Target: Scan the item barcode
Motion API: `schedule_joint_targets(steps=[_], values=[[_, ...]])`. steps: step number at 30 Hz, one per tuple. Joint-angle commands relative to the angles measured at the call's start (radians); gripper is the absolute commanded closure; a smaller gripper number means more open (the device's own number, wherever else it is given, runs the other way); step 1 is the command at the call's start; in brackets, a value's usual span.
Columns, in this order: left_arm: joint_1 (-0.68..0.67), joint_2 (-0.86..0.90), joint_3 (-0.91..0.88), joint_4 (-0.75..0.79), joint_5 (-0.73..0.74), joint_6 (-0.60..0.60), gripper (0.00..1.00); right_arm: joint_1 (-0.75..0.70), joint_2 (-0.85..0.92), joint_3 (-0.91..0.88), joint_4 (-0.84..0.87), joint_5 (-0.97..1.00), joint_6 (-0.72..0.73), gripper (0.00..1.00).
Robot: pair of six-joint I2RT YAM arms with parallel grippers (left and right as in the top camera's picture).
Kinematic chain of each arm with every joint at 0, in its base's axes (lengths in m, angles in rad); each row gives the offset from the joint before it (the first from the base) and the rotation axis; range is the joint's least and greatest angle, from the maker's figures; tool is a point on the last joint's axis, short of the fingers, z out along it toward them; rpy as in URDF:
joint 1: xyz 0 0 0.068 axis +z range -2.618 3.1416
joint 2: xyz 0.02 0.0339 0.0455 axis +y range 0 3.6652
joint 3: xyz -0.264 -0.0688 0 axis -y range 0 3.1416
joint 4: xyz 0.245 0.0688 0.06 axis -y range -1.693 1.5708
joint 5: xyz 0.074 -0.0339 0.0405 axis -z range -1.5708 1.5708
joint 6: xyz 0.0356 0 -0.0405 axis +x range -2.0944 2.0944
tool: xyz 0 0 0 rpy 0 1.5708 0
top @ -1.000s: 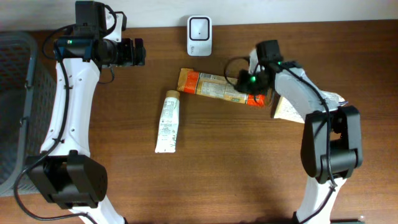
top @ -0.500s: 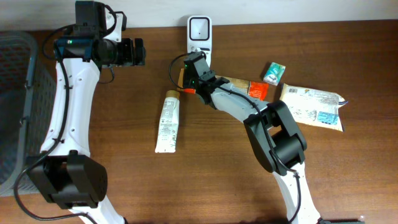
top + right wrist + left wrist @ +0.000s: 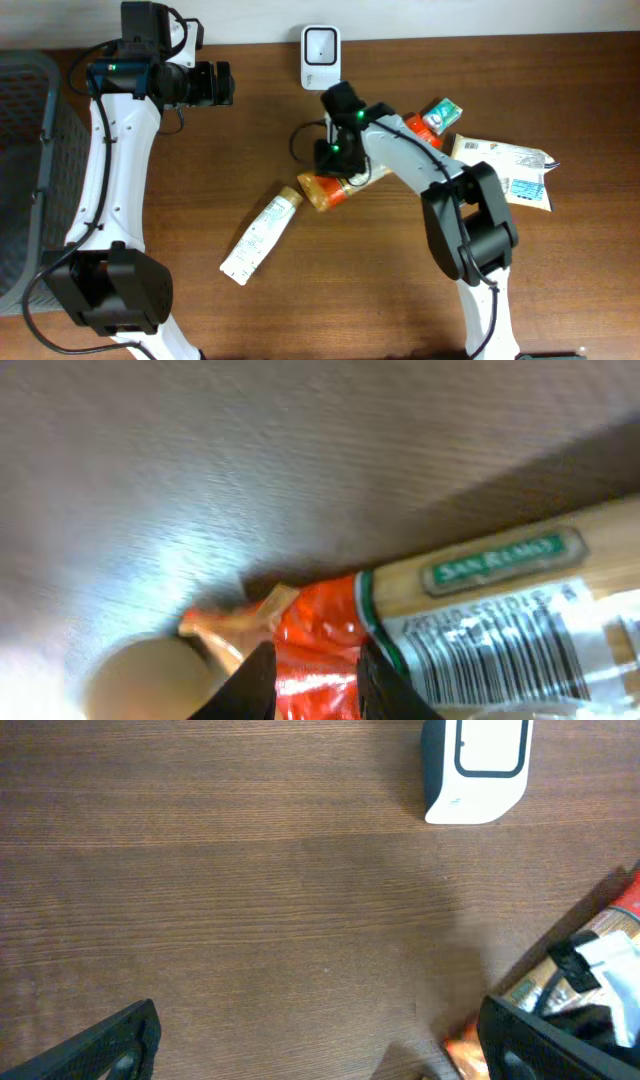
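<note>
Clamping red packet [image 3: 318, 628] end: right pincer [image 3: 315, 685]; left pincer [image 3: 320, 1045] wide open, empty.

The only words I can read are on the long packet [image 3: 480, 610], which lies just in front of the scanner [image 3: 320, 57]. A small green plate [image 3: 497, 563] on its tan band says "SAN REMO" in pale capitals. Right under that plate is a barcode [image 3: 480, 650] on a white panel, its digits too blurred for me to make out. The white tube [image 3: 260, 235], farther from the scanner, and the flat pouch [image 3: 500, 165], on my right-arm side of the scanner, carry print too small to read.
</note>
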Motion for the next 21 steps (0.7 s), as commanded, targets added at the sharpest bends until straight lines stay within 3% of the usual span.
schedule_joint_targets(steps=[1,6,9,14,17,21], values=[[0.001,0.0,0.001,0.002,0.0,0.002,0.01,-0.026,-0.015,-0.032,-0.095,0.019,-0.041,0.72],[0.001,0.0,0.001,0.002,0.0,0.002,0.01,-0.024,-0.021,-0.023,-0.365,0.086,-0.106,0.72],[0.001,0.0,0.001,0.002,0.0,0.002,0.01,-0.015,-0.021,-0.022,-0.463,0.095,-0.164,0.67],[0.001,0.0,0.001,0.002,0.0,0.002,0.01,0.052,-0.024,0.124,-0.474,0.026,-0.189,0.67],[0.001,0.0,0.001,0.002,0.0,0.002,0.01,0.141,-0.024,0.172,-0.362,-0.078,-0.192,0.67],[0.001,0.0,0.001,0.002,0.0,0.002,0.01,0.247,-0.019,0.166,-0.211,-0.057,-0.18,0.67]])
